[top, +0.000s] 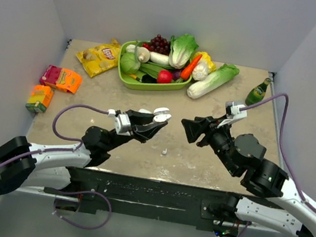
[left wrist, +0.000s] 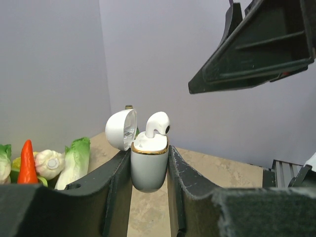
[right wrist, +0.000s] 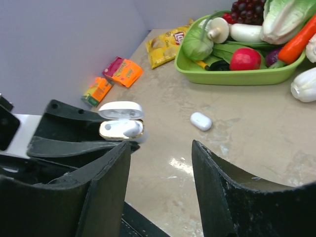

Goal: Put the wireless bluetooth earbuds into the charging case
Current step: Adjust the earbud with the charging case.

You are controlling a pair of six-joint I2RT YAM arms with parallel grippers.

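Left gripper (left wrist: pixel 148 157): clamped on the charging case (left wrist: pixel 148 170), holding it upright off the table, lid (left wrist: pixel 121 129) hanging open
Earbud (left wrist: pixel 157 123): one sits in the case, stem down, head poking out the top
Right gripper (right wrist: pixel 160 148): fingers spread, nothing in them, facing the case from close by
Table (top: pixel 238 107): small white bit (top: pixel 164 152) lying loose between the arms, probably another earbud, too tiny to be sure
Back: green tray (top: pixel 145 86) of veggies, chip bag (top: pixel 98 57) beside it
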